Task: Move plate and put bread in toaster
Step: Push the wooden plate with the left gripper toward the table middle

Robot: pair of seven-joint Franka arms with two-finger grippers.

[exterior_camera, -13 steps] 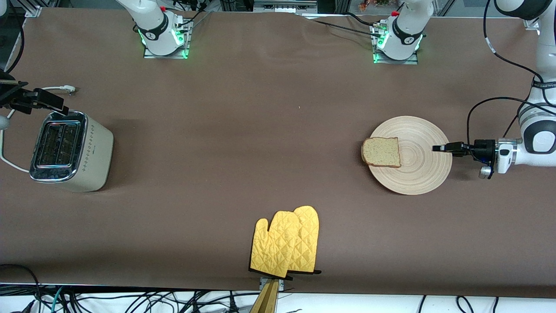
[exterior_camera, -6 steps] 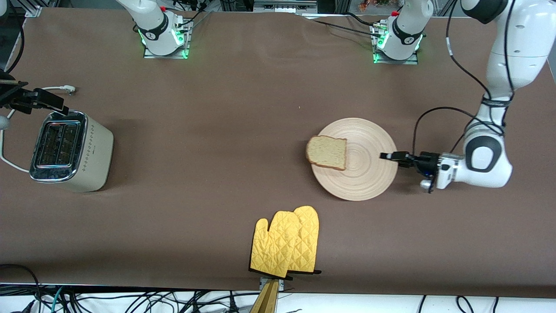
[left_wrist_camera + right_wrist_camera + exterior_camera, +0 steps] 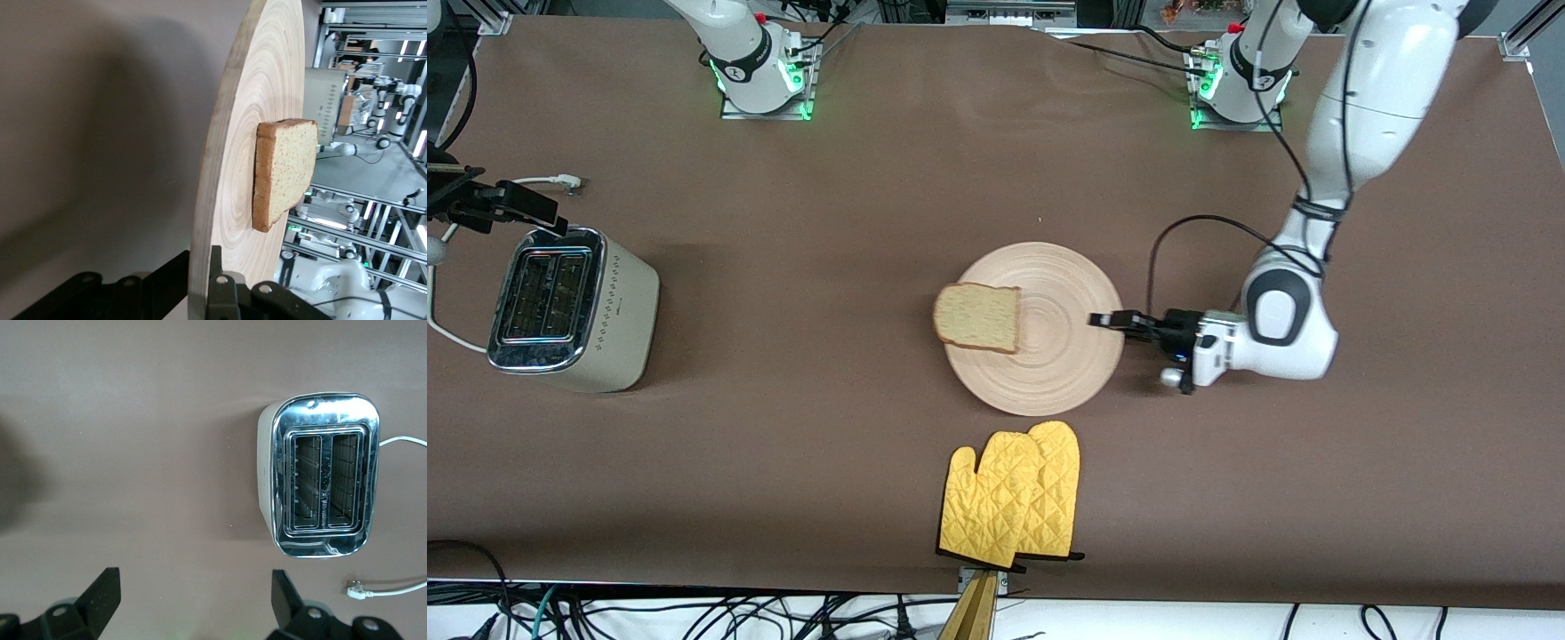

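The round wooden plate [image 3: 1049,347] is held in the air above mid-table with the bread slice [image 3: 978,317] on its rim toward the right arm's end. My left gripper [image 3: 1107,321] is shut on the plate's rim at the left arm's end; the left wrist view shows the plate [image 3: 233,193] clamped between the jaws, with the bread [image 3: 283,170] on it. The cream toaster [image 3: 569,307] stands at the right arm's end of the table, both slots empty. My right gripper [image 3: 511,204] is open in the air beside the toaster [image 3: 320,473], as the right wrist view shows.
A pair of yellow oven mitts [image 3: 1014,498] lies near the table's front edge, just nearer the camera than the plate. The toaster's white cord and plug [image 3: 560,182] lie on the table beside the toaster.
My left gripper has carried the plate with the bread on it from the left arm's end to mid-table, toward the toaster. The right arm has not moved.
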